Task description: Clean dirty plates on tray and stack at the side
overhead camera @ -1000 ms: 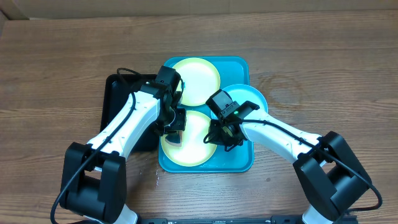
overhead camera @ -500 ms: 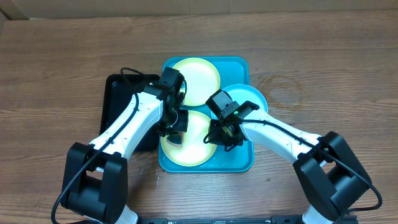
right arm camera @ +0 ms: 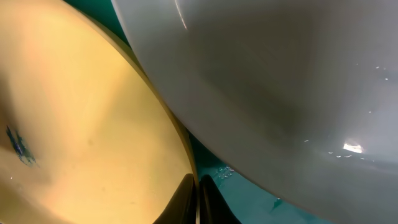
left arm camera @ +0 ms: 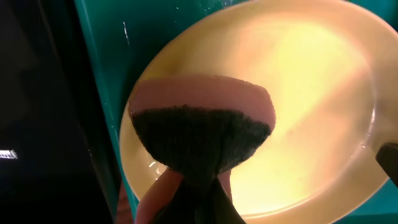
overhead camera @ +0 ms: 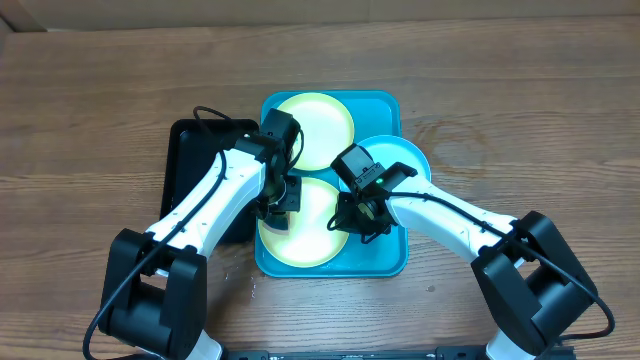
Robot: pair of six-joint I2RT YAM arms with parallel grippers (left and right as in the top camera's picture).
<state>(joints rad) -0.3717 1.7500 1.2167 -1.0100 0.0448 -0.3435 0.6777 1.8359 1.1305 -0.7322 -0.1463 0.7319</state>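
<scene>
Wiping step. Left pincer [overhead camera: 282, 205] is clamped on the sponge [left arm camera: 202, 134], on the near yellow-green plate [left arm camera: 311, 93] in the tray [overhead camera: 385, 262]. Right pincer [right arm camera: 198, 193] is closed at that plate's rim. Blue smudge [right arm camera: 18, 144] not yet wiped: next sweep should cross it.

Tray [overhead camera: 388, 108] of glossy cyan plastic; yellow-green plate [overhead camera: 312, 242] lying in the tray, smooth, softly shiny plastic; sponge [left arm camera: 200, 134] over that plate, pink foam with rough dark scouring face; table [overhead camera: 520, 90] under the tray, matt grained wood.
</scene>
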